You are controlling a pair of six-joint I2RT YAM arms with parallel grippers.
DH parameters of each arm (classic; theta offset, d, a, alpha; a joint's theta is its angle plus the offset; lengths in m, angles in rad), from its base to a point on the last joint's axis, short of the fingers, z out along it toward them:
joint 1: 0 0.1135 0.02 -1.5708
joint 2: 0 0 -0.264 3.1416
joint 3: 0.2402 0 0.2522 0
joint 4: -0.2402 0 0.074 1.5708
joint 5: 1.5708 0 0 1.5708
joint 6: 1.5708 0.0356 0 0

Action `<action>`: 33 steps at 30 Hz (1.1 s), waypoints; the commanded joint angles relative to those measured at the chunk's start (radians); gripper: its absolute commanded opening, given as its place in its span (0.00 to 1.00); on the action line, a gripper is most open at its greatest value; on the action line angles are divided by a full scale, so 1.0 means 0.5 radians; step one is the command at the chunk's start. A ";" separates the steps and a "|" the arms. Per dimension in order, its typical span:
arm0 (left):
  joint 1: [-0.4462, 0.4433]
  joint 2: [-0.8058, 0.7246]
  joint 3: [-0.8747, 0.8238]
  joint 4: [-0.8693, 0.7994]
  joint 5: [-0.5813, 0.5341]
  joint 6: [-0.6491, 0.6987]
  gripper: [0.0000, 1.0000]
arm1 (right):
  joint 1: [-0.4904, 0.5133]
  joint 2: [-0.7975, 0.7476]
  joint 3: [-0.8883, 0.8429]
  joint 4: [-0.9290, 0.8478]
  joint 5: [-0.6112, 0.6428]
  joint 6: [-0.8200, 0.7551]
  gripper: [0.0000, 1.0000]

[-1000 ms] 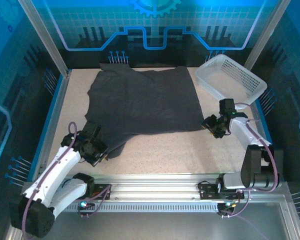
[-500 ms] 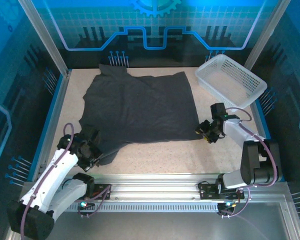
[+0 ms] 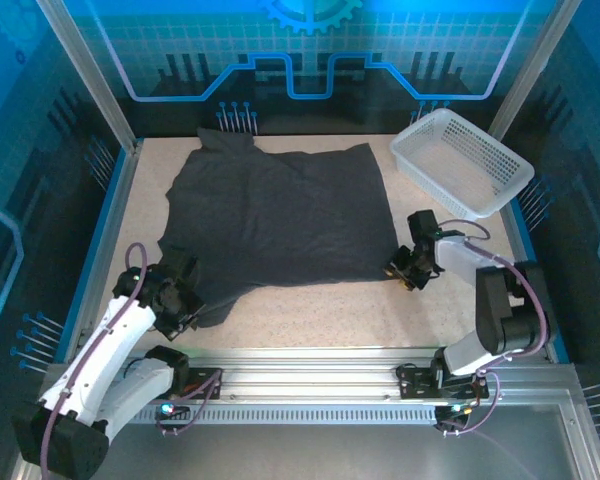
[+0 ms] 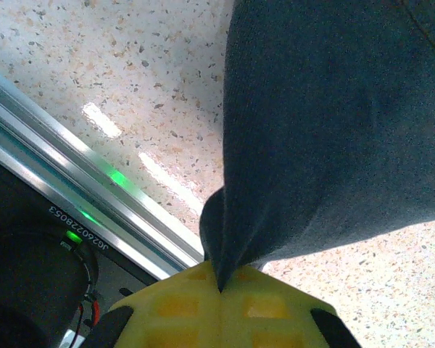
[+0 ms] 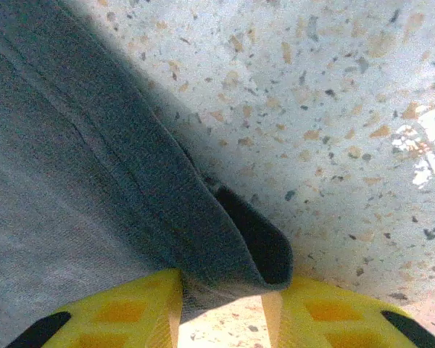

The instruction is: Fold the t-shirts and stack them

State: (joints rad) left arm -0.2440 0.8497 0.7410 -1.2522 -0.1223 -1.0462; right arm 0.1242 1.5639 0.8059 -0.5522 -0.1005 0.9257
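Left gripper, from above: is raised above the near-left part of the table, pressed together on the near-left edge of the t-shirt. Right gripper: rests at the t-shirt's near-right corner, against the cloth; too small from up here to judge its jaws. T-shirt: lies spread over the middle and far part of the table, mostly flat, with a tongue of cloth reaching toward the left gripper. White basket: stands at the far right, set at an angle to the table's edges, just beside the t-shirt's right side without touching it.

Left wrist view: shows the left gripper with its yellow pads closed on a pointed pinch of t-shirt. Cloth fans out wide from that point across the upper right. Speckled table at upper left and lower right. Aluminium rail runs diagonally below, with green glints on it.

Right wrist view: shows the right gripper with its two yellow fingers standing somewhat apart, speckled table visible in the gap. Doubled-over corner of t-shirt lies right at the tips, spanning the gap, meeting the left-hand finger, with a curled lip by the other. Not squeezed tight.
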 commanded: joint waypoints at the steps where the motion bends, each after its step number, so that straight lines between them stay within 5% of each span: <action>1: 0.019 -0.034 0.049 -0.103 -0.074 -0.028 0.00 | -0.001 0.141 0.078 0.092 0.029 -0.030 0.25; 7: 0.019 -0.080 0.028 -0.143 -0.099 -0.069 0.00 | 0.023 -0.049 0.079 -0.016 0.145 -0.010 0.00; 19: 0.019 -0.017 0.008 -0.047 -0.114 -0.090 0.00 | 0.052 -0.416 0.137 -0.462 0.176 0.035 0.00; 26: 0.019 0.056 0.026 0.009 -0.124 -0.068 0.00 | 0.049 0.034 0.466 -0.379 -0.036 -0.096 0.02; 29: 0.019 0.062 0.068 -0.030 -0.172 -0.048 0.00 | 0.058 0.307 0.614 -0.545 -0.186 -0.126 0.15; 33: 0.041 0.033 0.131 -0.122 -0.269 -0.055 0.00 | 0.055 0.057 0.368 -0.558 -0.011 -0.010 0.19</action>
State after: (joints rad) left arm -0.2413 0.8806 0.7601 -1.2526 -0.1875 -1.0733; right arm 0.1440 1.7008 1.0679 -0.7376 -0.1352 0.8906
